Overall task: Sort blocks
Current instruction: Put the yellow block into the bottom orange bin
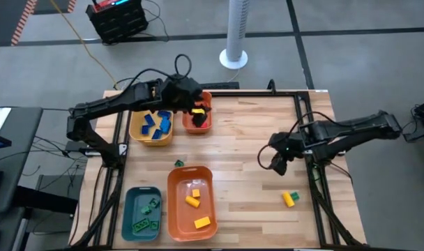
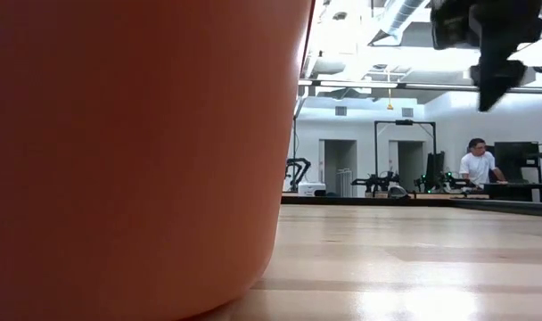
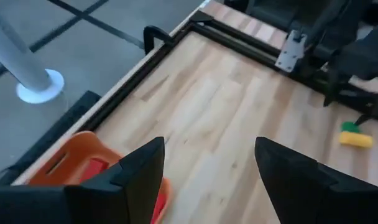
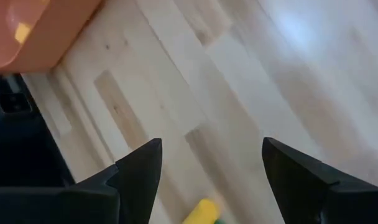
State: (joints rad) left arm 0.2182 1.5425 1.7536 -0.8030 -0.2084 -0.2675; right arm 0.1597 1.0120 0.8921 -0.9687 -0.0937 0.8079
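The blocks are spread out. Red ones lie in the small orange bin, blue ones in the yellow bin, green ones in the teal bin, and yellow ones in the large orange bin. A loose green block and a yellow block joined to a green one rest on the table. My left gripper hovers open above the small orange bin. My right gripper hangs open above bare table, up-table of the yellow-green block.
The black frame rail runs along the table's far and right edges. The large orange bin's wall fills the low view's left. Bare wood lies between the bins and the right arm. A person sits far off in the room.
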